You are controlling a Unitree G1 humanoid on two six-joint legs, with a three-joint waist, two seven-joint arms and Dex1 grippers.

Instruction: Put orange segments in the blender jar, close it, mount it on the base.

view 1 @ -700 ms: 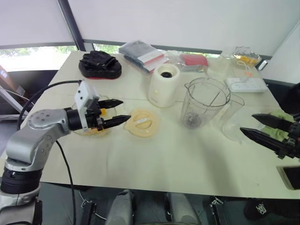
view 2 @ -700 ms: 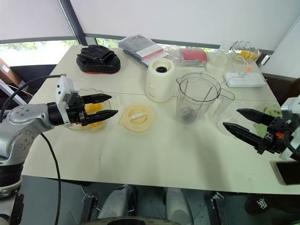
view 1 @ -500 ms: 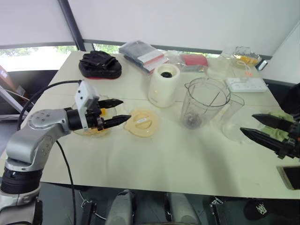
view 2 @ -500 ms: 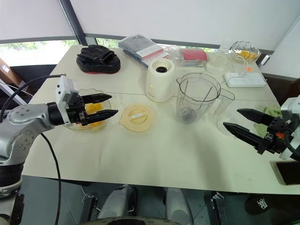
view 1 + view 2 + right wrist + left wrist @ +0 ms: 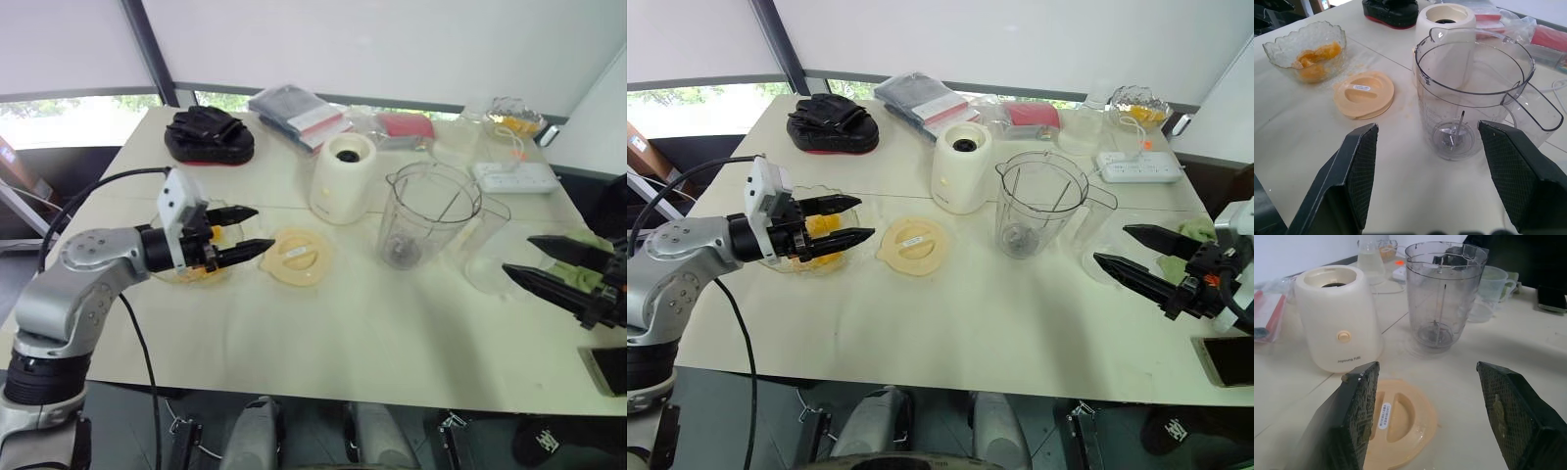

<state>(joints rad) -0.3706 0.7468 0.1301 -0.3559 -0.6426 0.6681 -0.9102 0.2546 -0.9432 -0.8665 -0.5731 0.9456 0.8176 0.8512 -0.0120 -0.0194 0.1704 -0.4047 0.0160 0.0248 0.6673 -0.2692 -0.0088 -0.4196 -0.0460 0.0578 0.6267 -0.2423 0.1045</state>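
Note:
A glass bowl (image 5: 1307,49) of orange segments (image 5: 1315,55) stands at the table's left. My left gripper (image 5: 263,228) hovers over the bowl's right rim, open and empty, its fingers pointing toward the round cream lid (image 5: 294,257) that lies flat on the table. The clear blender jar (image 5: 426,213) stands upright and uncovered in the middle, a blade at its bottom. The cream base (image 5: 343,176) is just behind and left of the jar. My right gripper (image 5: 517,255) hangs open and empty at the table's right, pointing toward the jar.
A clear measuring cup (image 5: 488,243) stands right of the jar, near my right gripper. A black pouch (image 5: 208,135), plastic bags (image 5: 299,113), a power strip (image 5: 516,176) and a small bowl (image 5: 514,116) line the back. A phone (image 5: 609,367) lies at the front right corner.

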